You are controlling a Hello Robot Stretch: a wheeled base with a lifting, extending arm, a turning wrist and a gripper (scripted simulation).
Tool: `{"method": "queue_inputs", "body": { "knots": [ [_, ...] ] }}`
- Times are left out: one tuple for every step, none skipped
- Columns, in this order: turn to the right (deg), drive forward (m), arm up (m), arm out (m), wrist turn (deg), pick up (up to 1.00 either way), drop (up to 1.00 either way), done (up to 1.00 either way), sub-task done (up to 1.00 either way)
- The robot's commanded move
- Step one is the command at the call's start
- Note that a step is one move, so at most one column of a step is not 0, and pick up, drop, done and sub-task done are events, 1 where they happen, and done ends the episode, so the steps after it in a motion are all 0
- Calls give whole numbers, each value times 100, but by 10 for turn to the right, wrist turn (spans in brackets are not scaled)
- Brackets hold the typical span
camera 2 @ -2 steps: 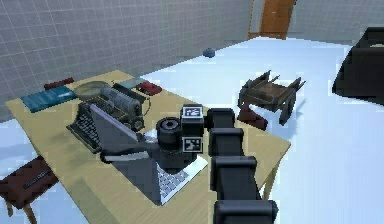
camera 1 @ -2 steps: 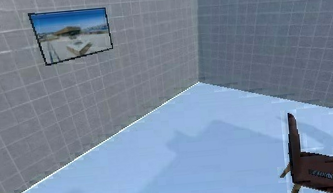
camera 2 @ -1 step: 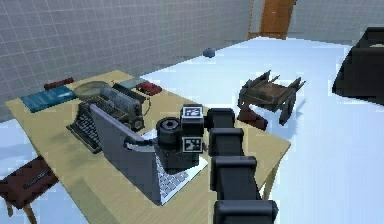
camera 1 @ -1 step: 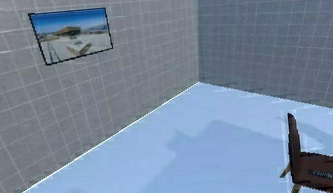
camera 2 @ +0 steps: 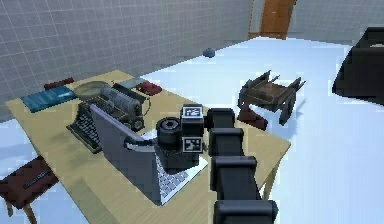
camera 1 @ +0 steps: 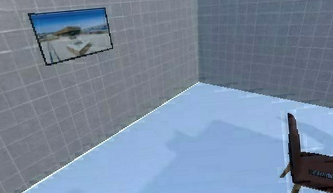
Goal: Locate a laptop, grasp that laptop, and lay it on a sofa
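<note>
Looking ahead, I see grey tiled walls and a pale blue floor (camera 1: 179, 144). A picture (camera 1: 73, 33) hangs high on the left wall. A brown chair (camera 1: 315, 157) stands at the bottom right.

Looking out to the side, there is a wooden desk (camera 2: 255, 140). The arm (camera 2: 232, 165) reaches up over it. An open grey laptop (camera 2: 145, 168) stands on the desk, just beside the gripper (camera 2: 152, 132). A dark typewriter (camera 2: 92, 125) sits right behind it. The gripper is over the desk things, so I cannot tell if it holds anything. A blue book (camera 2: 45, 100) lies at the far end of the desk. Across the floor sit a tipped chair (camera 2: 270, 93) and a dark sofa (camera 2: 365, 62).
</note>
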Motion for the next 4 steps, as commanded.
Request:
{"method": "queue_inputs", "body": {
  "knots": [
    [0,0,4,0,0,0,0,0,0],
    [0,0,0,0,-450,0,0,0,0],
    [0,0,0,0,-450,0,0,0,0],
    [0,0,0,0,-120,0,0,0,0]
  ]
}}
